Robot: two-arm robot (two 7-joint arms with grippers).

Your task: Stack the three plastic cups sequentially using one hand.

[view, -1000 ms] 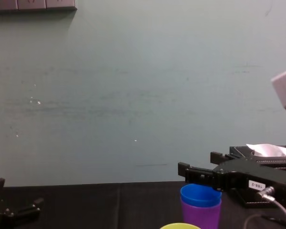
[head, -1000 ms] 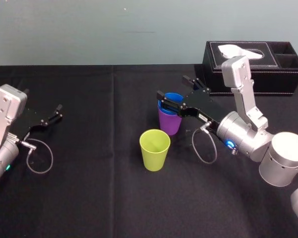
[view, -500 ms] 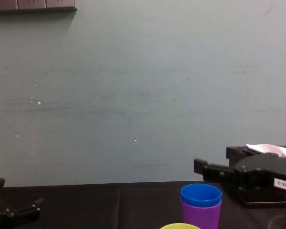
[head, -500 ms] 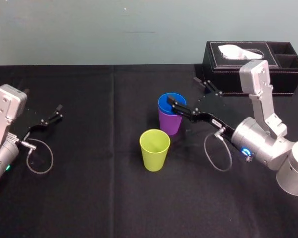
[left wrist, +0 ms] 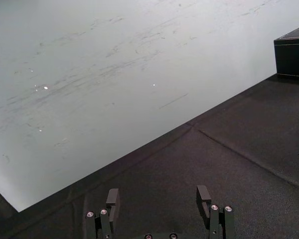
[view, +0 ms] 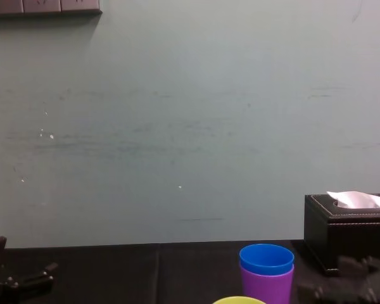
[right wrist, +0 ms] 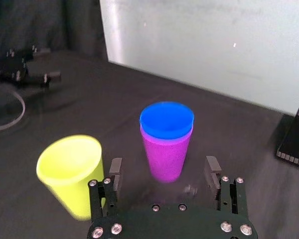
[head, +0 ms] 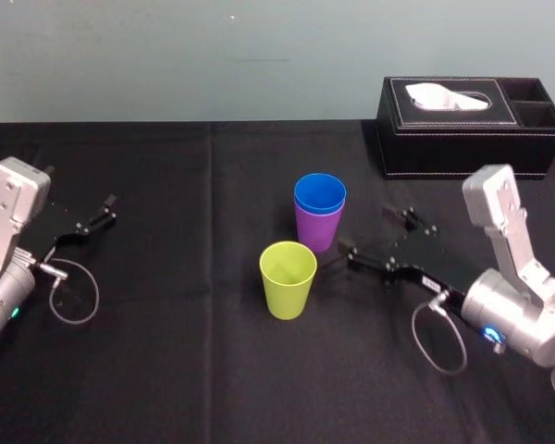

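- The desk (head: 166, 370) is covered in black cloth, with a straight crease running from its far edge toward the front, left of the cups.
- A purple cup (head: 316, 231) stands upright near the middle of the desk, with a blue cup (head: 319, 192) nested inside it, its rim showing above.
- A yellow-green cup (head: 288, 282) stands upright on the cloth, just in front of the purple one and slightly to its left, not touching it.
- A black tissue box (head: 462, 139) sits at the far right, well apart from the cups.
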